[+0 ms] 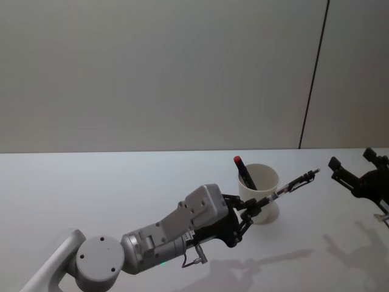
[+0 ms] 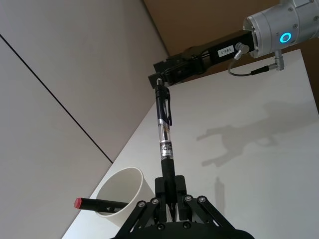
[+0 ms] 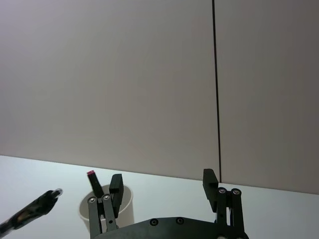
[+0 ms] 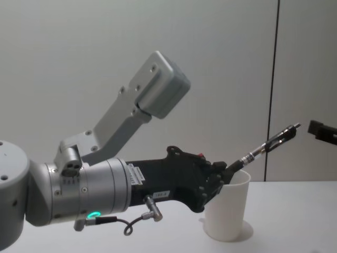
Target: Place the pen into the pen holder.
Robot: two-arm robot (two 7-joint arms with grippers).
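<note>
Pen point(image 1: 290, 185) clamped at its lower end in the robot's left hand point(image 1: 252, 208), the barrel slanting up and to the right with its clip end highest. It passes close by the rim of the pen holder point(image 1: 270, 213) but is not inside it. The holder, a plain white paper cup, stands upright on the white surface point(image 1: 91, 182) and already carries a dark marker with a red cap point(image 1: 242, 169), leaning against its far-left rim. Gripping the pen low leaves most of the barrel free, which suits a drop into a narrow mouth. As it is angled now, though, the pen would likely need tipping nearer upright, its lower end brought over the opening, before release. The left arm reaches in low from the left side, its hand just beside the cup's near wall — close enough that a careless swing could nudge the light cup or catch the marker. Off to the right, the right hand point(image 1: 351, 158) hangs above the surface with its fingers point(image 3: 209, 179) spread wide and nothing between them. The pen's raised end points toward it, yet the head and chest views show a clear gap between the two. Whether that hand is waiting to assist or simply parked cannot be told.
</note>
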